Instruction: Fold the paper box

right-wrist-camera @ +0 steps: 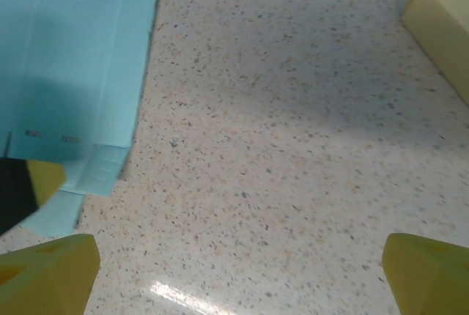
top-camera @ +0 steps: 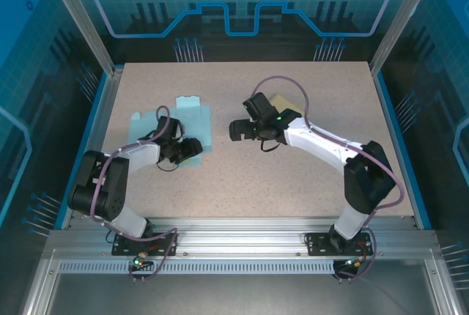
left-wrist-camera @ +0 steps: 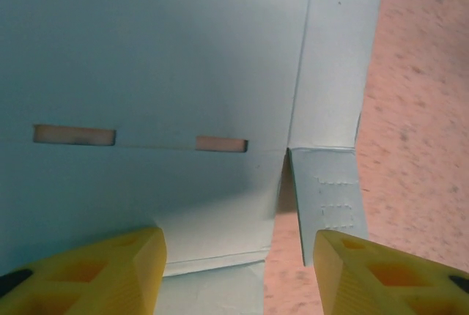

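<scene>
The paper box [top-camera: 188,110] is a flat light-blue blank with slots and creases, lying on the left half of the table. My left gripper [top-camera: 193,148] hovers low over its near right corner. In the left wrist view the yellow fingers [left-wrist-camera: 117,271] stand apart over a small end flap of the blank [left-wrist-camera: 183,73], with a gap beside the right finger, so the left gripper [left-wrist-camera: 238,245] is open and holds nothing. My right gripper [top-camera: 236,130] is wide open over bare table to the right of the blank [right-wrist-camera: 73,58], with nothing between its fingers [right-wrist-camera: 51,271].
A pale yellow box [top-camera: 282,102] sits behind the right arm and appears at the top right of the right wrist view [right-wrist-camera: 440,29]. The speckled table [top-camera: 293,183] stretches in front of both arms. Metal rails frame the table.
</scene>
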